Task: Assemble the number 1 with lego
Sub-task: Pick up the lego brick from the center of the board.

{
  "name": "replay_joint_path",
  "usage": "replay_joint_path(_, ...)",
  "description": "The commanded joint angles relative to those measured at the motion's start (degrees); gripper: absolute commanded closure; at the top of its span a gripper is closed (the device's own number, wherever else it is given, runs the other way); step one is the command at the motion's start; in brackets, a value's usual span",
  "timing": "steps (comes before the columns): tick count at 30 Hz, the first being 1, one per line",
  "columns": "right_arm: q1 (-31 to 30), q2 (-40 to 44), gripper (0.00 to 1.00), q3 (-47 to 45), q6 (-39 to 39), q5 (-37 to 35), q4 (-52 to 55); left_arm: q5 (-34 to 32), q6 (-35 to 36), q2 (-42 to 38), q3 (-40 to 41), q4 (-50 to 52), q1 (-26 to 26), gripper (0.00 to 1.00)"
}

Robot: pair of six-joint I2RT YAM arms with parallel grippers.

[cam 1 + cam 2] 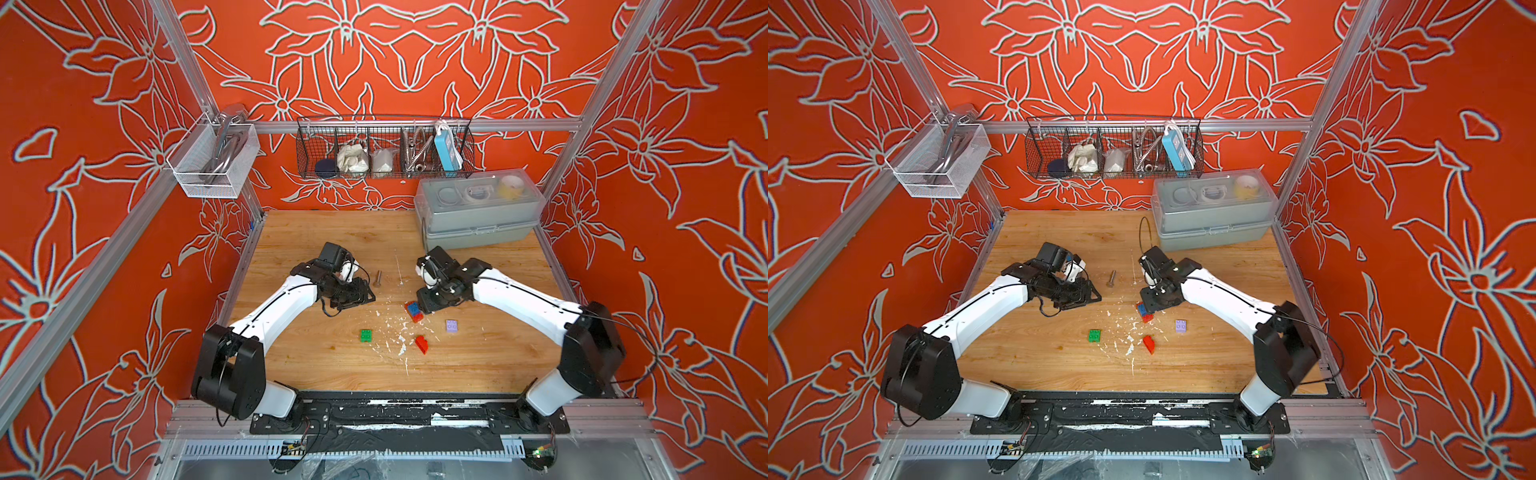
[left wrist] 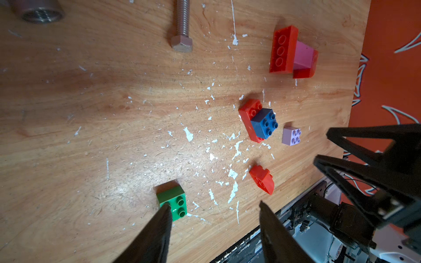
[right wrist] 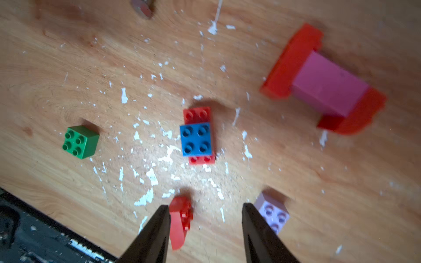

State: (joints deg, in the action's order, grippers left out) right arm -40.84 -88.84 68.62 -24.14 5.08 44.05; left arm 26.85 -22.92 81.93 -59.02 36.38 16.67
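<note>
Your biggest risk sits under the right gripper (image 3: 206, 206): its jaws stand apart with nothing between them, and in its wrist view they frame bare wood between the sloped red brick (image 3: 180, 218) and the lilac brick (image 3: 272, 211). A drop from here would likely clip one of the two and skid it across the table (image 1: 316, 365) rather than catch it. The sloped red brick looks tipped on its side, which I judge would let it squirt out of a pinch. The blue brick (image 3: 197, 139) is seated on a longer red brick (image 3: 197, 113) near mid-table, and the red-and-pink piece (image 3: 325, 84) lies on its side just beyond. In both top views the right gripper's own body hides that piece, so you could sweep it unseen. Pressing anything onto either stack with nothing bracing it may only shove it along the wood. The green brick (image 1: 366, 335) sits alone, nearer the left arm (image 1: 270, 307), and the bolt (image 1: 377, 278) could roll if nudged. The left gripper (image 2: 214, 205) is likewise parted and empty, hanging above the table with its wrist bent down, short of the green brick. The right arm (image 1: 519, 299) reaches in over the centre, wrist pitched down, and both forearms angle inward, near each other, so mind a clash
</note>
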Motion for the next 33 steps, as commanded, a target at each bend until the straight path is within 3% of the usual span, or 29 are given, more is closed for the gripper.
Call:
replay_joint_path(1,3.57,3.69,0.49,-7.12,-4.5,-0.17,1.67,-0.3,0.82,-0.68,0.16,0.36,0.47,0.4)
replay_joint_path(3,5.65,6.07,0.48,-10.77,-5.83,0.78,1.28,-0.56,0.88,-0.91,0.21,0.36,0.64,0.4)
replay_joint_path(7,7.14,6.18,0.35,-15.6,-7.56,3.31,-0.73,-1.03,0.74,-1.07,0.05,0.36,1.08,0.4)
replay_joint_path(11,7.53,3.5,0.32,-17.36,-9.3,4.22,-4.06,-1.09,0.65,-0.75,0.05,0.45,1.61,0.4)
replay_joint_path(28,8.23,-4.2,0.58,-15.46,-10.58,-1.31,-6.67,-0.93,1.19,-0.58,-0.12,0.71,1.87,0.4)
replay_joint_path(33,8.23,-3.78,0.54,-14.25,-9.23,-2.05,-5.15,-0.75,1.16,-0.3,-0.3,0.71,1.88,0.4)
